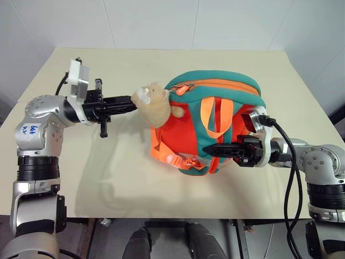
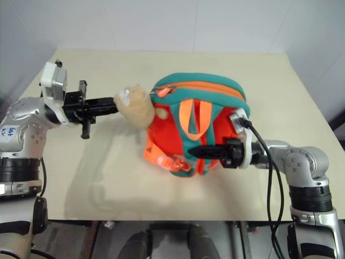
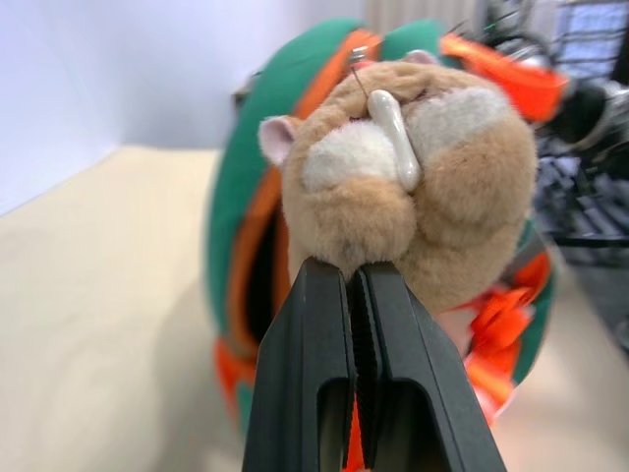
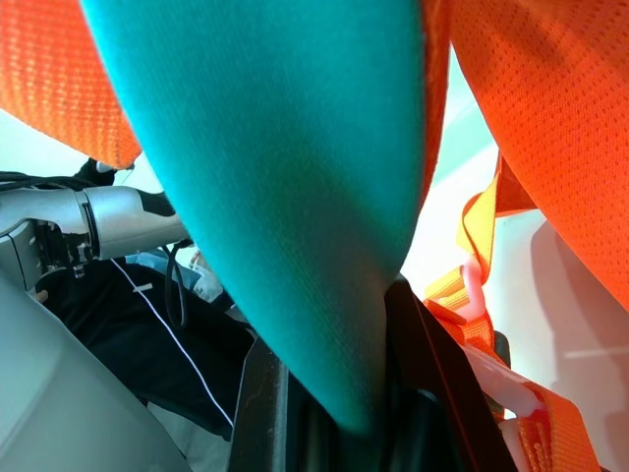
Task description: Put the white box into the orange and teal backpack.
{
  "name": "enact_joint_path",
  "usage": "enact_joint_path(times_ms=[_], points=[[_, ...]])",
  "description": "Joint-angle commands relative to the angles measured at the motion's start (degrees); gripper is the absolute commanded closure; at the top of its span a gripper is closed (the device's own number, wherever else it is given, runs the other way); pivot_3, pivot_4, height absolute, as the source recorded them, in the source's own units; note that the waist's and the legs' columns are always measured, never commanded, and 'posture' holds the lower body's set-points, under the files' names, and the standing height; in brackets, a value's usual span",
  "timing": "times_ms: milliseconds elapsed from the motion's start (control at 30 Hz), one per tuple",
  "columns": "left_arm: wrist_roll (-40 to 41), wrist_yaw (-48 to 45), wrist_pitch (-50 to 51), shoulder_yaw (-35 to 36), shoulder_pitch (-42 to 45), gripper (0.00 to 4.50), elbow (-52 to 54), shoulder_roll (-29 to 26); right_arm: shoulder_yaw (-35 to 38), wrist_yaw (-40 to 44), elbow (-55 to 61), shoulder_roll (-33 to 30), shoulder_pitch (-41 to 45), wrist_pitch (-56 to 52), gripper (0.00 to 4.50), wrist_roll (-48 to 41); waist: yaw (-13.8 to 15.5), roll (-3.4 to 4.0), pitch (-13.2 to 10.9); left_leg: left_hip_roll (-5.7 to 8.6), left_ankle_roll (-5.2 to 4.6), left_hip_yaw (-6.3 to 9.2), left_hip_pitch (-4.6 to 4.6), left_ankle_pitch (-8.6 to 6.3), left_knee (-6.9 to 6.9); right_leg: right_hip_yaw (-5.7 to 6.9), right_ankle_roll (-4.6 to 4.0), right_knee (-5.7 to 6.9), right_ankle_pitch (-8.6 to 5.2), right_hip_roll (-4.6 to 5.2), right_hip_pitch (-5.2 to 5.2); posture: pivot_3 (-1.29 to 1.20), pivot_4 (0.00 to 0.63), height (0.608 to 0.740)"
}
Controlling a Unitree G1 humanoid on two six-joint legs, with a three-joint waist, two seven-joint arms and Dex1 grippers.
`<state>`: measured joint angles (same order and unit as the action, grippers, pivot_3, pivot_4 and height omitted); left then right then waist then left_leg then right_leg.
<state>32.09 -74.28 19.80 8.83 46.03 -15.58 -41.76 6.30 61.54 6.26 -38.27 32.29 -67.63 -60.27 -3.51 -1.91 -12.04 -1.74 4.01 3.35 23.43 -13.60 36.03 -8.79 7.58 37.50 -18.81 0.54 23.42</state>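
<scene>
Left eye view gives you the orange and teal backpack (image 1: 207, 129) lifted above the beige table (image 1: 108, 178), its shadow lying on the tabletop beneath it. You see the zipper along the teal top edge, with an orange band running beside it. What is inside the backpack you cannot tell, since the fabric hides the interior. The white box cannot be made out anywhere.

A beige plush charm (image 1: 155, 105) hangs off the backpack's left side, near the zipper pull. Your left gripper (image 1: 133, 106) reaches in level from the left with its fingers closed together; in the left wrist view the fingers (image 3: 329, 374) sit shut right against the underside of the plush charm, which covers most of the backpack's side from that angle. Whether the tips pinch the plush or something behind it you cannot tell.

Your right gripper (image 1: 209, 150) comes in level from the right, low on the backpack's front, and is clamped on a teal strap (image 4: 295, 197). The right wrist view shows that strap running down between its dark fingers. Orange webbing loops (image 1: 170, 156) and a buckle hang just beside those fingers, crowding the lower front. One orange handle loop drapes down the front between the zipper and the right gripper.
</scene>
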Motion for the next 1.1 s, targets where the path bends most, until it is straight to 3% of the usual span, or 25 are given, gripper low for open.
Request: enact_joint_path(times_ms=[33,433,667,800,967,1100], points=[[-2.0,0.9,-2.6,2.9,1.0,4.47,-6.3,-2.6,0.6,-0.3,1.0,0.1,-0.3,-0.2,4.47,-1.1,0.0,0.0,0.0,0.0,0.0,0.0,0.0,0.0,0.0,0.01,0.0,0.0,0.0,0.0,0.0,0.0,0.15,0.74],[-7.7,-1.6,-5.4,-1.3,0.5,4.47,-22.8,0.8,1.7,-2.0,2.2,0.0,-1.4,-0.8,4.47,-2.6,0.1,0.0,0.0,0.0,0.0,0.0,0.01,0.0,-0.01,0.01,-0.01,0.0,0.0,0.0,0.02,0.0,0.15,0.74],[-13.0,-0.2,-11.1,-4.3,0.6,4.47,-34.9,8.0,2.8,-3.8,3.2,-0.2,-2.1,-1.4,4.47,-4.0,0.3,0.0,0.0,0.01,0.0,0.01,0.03,0.0,0.01,0.02,-0.01,0.01,0.0,0.01,0.02,0.0,0.15,0.74],[-13.9,-1.7,-13.3,-4.7,-0.5,4.47,-34.2,9.1,3.0,-4.7,3.5,-0.4,-2.5,-1.6,4.47,-4.5,0.4,-0.01,0.0,0.0,0.0,0.03,0.08,0.0,-0.01,0.03,-0.01,0.0,0.0,0.01,0.05,0.0,0.15,0.74],[-12.9,-4.5,-8.0,-4.9,-3.3,4.47,-27.0,7.4,3.0,-5.3,4.3,-0.9,-3.1,0.1,4.47,-3.4,0.3,-0.01,0.0,0.0,0.0,0.03,0.08,0.0,-0.03,0.03,-0.01,0.0,0.0,0.03,0.05,0.0,0.15,0.74],[-10.0,-2.9,-5.5,-1.3,-11.1,3.44,-10.3,2.4,7.6,-7.4,5.4,-2.7,-3.1,-0.3,3.13,-5.9,0.2,-0.01,0.0,-0.02,0.0,0.05,0.08,0.0,-0.04,0.02,-0.01,0.0,0.0,0.05,0.05,0.0,0.15,0.74]])
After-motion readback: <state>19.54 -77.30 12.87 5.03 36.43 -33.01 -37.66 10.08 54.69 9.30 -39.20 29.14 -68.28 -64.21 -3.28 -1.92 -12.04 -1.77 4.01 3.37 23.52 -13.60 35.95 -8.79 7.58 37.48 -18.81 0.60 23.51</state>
